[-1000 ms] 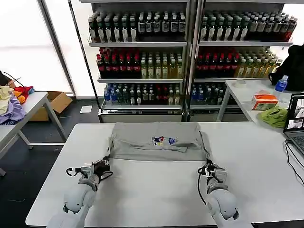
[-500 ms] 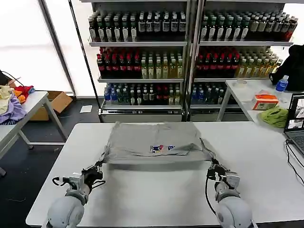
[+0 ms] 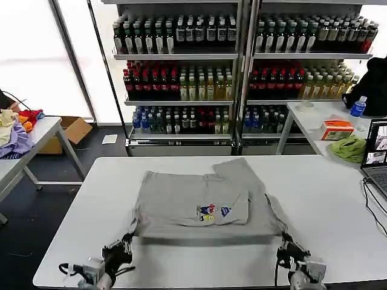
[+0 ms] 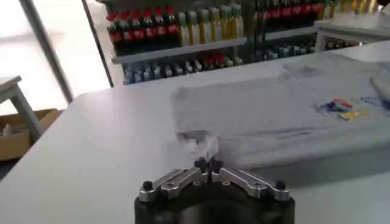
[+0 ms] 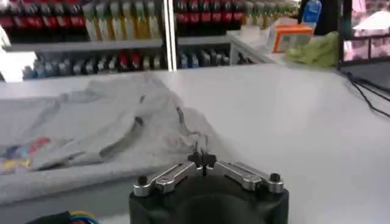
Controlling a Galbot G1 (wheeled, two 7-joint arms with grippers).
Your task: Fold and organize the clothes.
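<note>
A light grey shirt [image 3: 181,202] with a small multicoloured chest print [image 3: 211,212] lies partly folded in the middle of the white table [image 3: 338,211]. My left gripper [image 3: 125,244] is at the shirt's near left corner, shut on a pinch of the fabric [image 4: 198,143]. At the near right corner, my right gripper [image 3: 285,243] is likewise shut on a tuft of cloth [image 5: 198,145]. From the left wrist the shirt [image 4: 274,115] stretches away from my left gripper [image 4: 207,163]. The right wrist shows the shirt [image 5: 103,128] beyond my right gripper [image 5: 202,159]. Both corners are at table level.
A lime-green cloth [image 3: 349,148], an orange box [image 3: 336,128] and a laptop [image 3: 376,158] with cables sit at the right. Bottle shelves [image 3: 242,60] stand behind the table. A side table [image 3: 36,136] with coloured fabrics is at the left.
Both grippers have drawn back toward the table's front edge, pulling the shirt's near edge with them. The shirt now lies closer and flatter.
</note>
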